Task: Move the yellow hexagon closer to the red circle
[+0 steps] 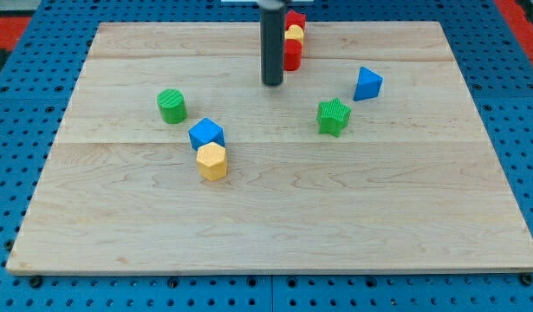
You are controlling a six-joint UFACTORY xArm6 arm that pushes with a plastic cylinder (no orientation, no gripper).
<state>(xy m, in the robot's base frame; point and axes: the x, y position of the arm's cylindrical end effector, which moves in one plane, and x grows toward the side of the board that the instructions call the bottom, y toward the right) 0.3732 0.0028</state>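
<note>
The yellow hexagon sits left of the board's middle, touching the blue cube just above it. The red circle stands near the view's top centre, partly hidden by my rod. A small yellow block and a red block sit right above it. My tip is moving low over the board just left of and below the red circle, far up and to the right of the yellow hexagon.
A green cylinder stands at the left. A green star-shaped block and a blue triangular block sit at the right. The wooden board lies on a blue pegboard surface.
</note>
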